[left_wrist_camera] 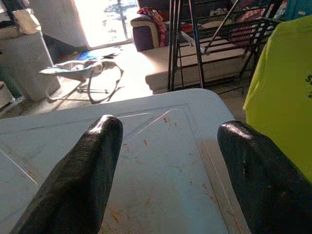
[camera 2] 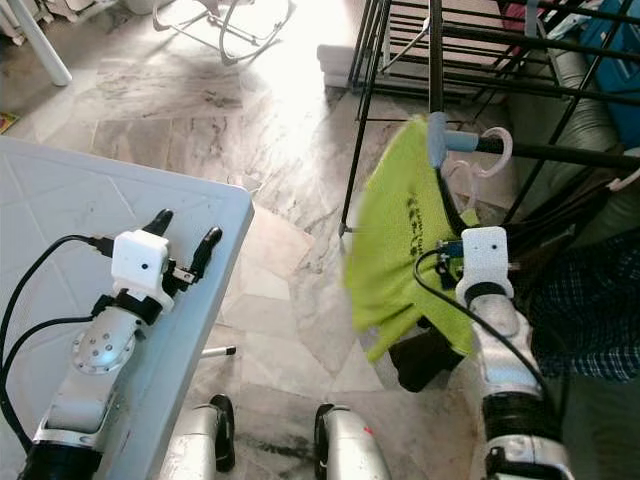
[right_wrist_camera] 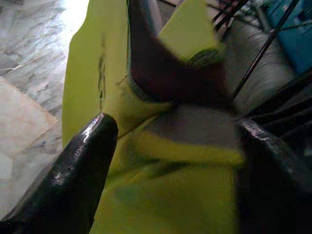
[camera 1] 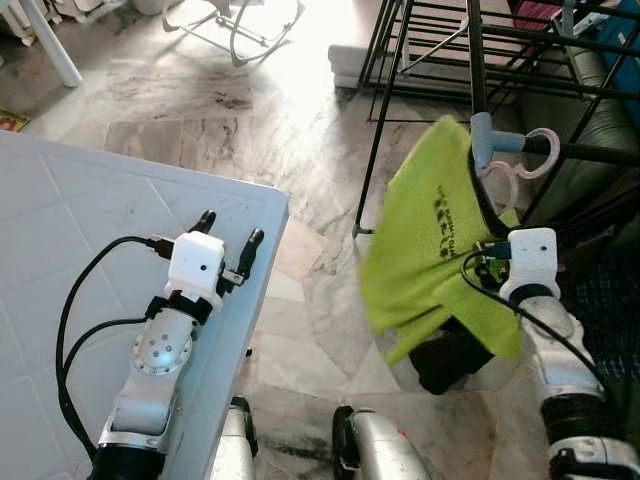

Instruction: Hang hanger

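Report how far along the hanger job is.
Done, by the look of it: the hanger's hook is over the drying rack's bar, the yellow-green shirt draped below. In hand: the right gripper is open at the shirt's collar. Left: pulling that arm away. The left gripper rests open over the white table.

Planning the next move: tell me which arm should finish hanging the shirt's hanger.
Right. The right gripper is already up at the yellow-green shirt, beside the hanger hook at the black drying rack. The left gripper rests open over the white table, away from the rack.
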You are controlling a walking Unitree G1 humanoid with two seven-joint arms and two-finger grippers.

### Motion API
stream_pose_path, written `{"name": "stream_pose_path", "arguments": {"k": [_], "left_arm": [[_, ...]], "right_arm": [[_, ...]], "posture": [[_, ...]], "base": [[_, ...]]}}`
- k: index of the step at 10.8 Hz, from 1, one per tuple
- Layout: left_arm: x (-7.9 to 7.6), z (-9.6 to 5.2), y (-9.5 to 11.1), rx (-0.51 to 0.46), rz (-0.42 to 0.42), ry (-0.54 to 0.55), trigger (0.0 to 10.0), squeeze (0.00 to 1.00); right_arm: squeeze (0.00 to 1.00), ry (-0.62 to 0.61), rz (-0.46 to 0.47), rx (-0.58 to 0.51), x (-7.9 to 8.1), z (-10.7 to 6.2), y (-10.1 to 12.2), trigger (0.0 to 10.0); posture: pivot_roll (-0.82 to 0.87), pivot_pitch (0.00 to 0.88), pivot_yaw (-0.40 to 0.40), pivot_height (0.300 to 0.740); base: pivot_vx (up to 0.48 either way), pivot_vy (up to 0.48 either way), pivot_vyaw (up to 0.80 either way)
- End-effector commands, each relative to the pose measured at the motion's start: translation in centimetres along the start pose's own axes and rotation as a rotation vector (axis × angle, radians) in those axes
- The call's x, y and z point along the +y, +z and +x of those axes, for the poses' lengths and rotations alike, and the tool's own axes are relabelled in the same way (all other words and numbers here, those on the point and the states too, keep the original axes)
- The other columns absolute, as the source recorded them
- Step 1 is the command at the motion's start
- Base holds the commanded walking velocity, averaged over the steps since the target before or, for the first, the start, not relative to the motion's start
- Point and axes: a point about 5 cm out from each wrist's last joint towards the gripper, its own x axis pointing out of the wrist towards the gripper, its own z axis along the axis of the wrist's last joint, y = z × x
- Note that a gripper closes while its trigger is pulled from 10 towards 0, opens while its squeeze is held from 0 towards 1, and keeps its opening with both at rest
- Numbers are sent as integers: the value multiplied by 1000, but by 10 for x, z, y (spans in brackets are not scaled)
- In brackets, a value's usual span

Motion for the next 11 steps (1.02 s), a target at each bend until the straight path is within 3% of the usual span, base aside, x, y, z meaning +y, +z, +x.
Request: {"name": "stream_pose_path", "arguments": {"k": [1,4,8,9,10,11], "left_arm": [[-5,-3,-6,33,3,-24,10000,0],[-6,-3,-7,44,22,-39,10000,0],[-10,-6,-9,57,31,-53,10000,0],[-10,-6,-9,59,37,-57,10000,0],[-10,-6,-9,61,38,-58,10000,0],[-10,-7,-10,67,41,-63,10000,0]], "right_arm": [[0,6,21,31,-6,1,-4,0],[0,127,48,52,-4,9,3,0],[0,151,8,46,-23,16,14,0],[0,187,11,47,-23,17,16,2431],[0,201,15,51,-23,17,16,2078],[0,264,11,67,-22,17,16,10000]], "posture": [[4,215,-57,740],[7,223,-57,740],[6,226,-60,740],[7,226,-59,740],[7,227,-58,740],[8,229,-57,740]], "base": [[0,0,0],[0,0,0],[0,0,0],[0,0,0],[0,0,0],[0,0,0]]}}
